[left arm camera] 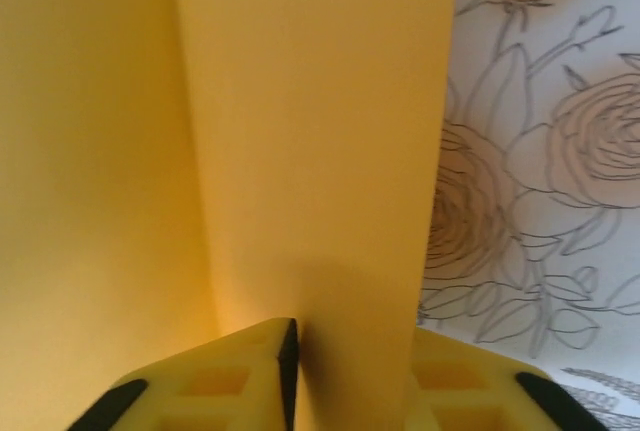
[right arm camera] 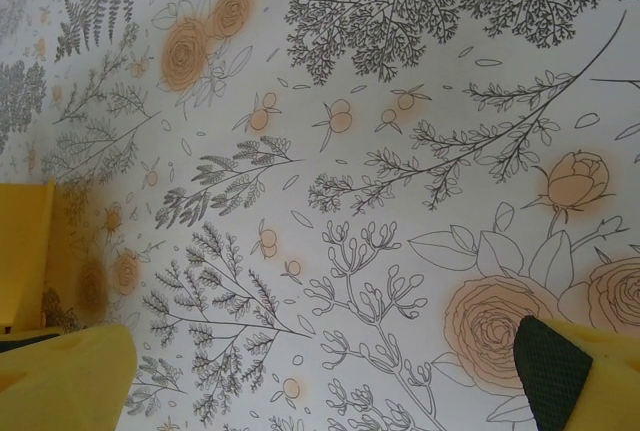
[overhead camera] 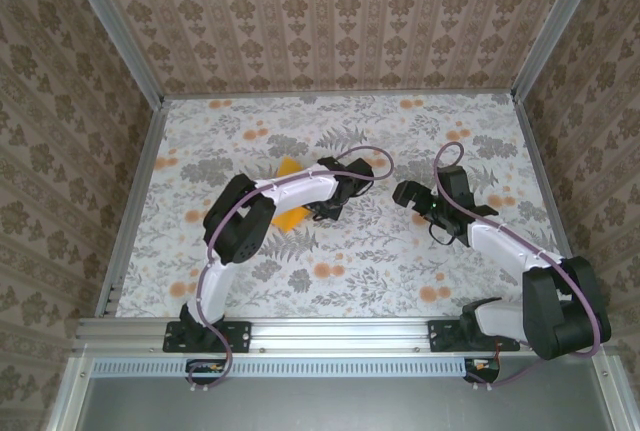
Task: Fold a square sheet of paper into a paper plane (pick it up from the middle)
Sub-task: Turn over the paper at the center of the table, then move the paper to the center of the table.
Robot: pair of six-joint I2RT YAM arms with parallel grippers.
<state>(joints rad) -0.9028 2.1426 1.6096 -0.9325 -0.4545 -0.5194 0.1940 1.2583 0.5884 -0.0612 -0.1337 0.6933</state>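
Note:
The square sheet of paper (overhead camera: 291,219) lies left of the table's middle, bright orange-yellow, partly under my left arm. In the left wrist view the paper (left arm camera: 310,131) is folded, and one flap stands up straight between the jaws. My left gripper (left arm camera: 355,381) is down on it, and its yellow fingers (left arm camera: 240,371) stand a little apart on either side of the flap, not pinching it. My right gripper (overhead camera: 408,194) hovers open right of centre, with bare tablecloth between its fingers (right arm camera: 575,366). The paper's edge (right arm camera: 22,251) shows at the far left of the right wrist view.
The table (overhead camera: 350,271) is covered by a floral cloth with grey leaves and small orange flower prints. Patterned walls with metal frame rails close it in at the left, right and back. Both arm bases sit on the rail at the near edge.

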